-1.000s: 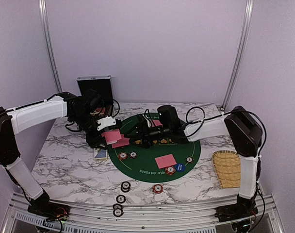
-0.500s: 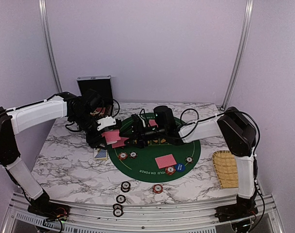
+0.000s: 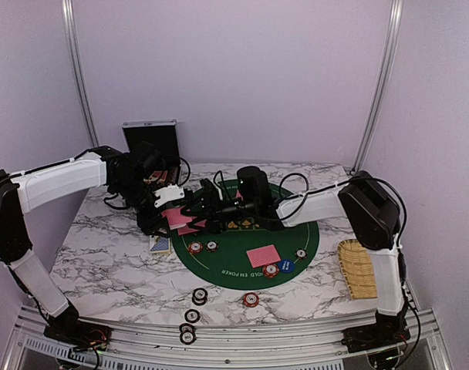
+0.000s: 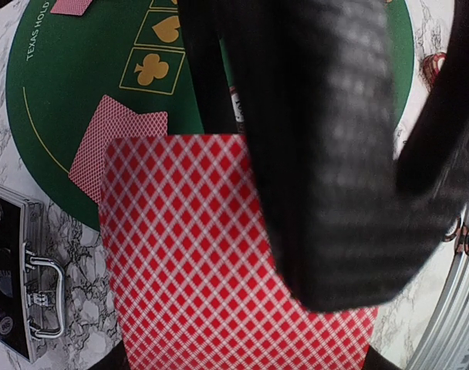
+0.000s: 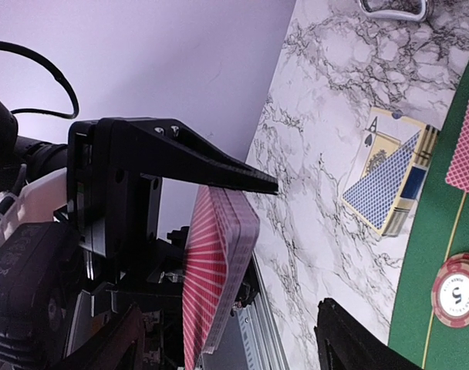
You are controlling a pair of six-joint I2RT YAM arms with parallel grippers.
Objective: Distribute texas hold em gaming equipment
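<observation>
The left tool (image 3: 171,210) is clenched on a deck of pink-red diamond-backed playing cards (image 4: 219,254). It holds the deck above the left rim of the round green felt poker mat (image 3: 242,248), towards the far-left corner of the white marble-patterned counter (image 3: 103,262). The right tool (image 5: 228,308) is released, its fingers (image 5: 350,343) spread wide to either side of the deck without visible contact. Further red-backed cards (image 3: 263,255) lie flat on the mat, towards the near edge.
</observation>
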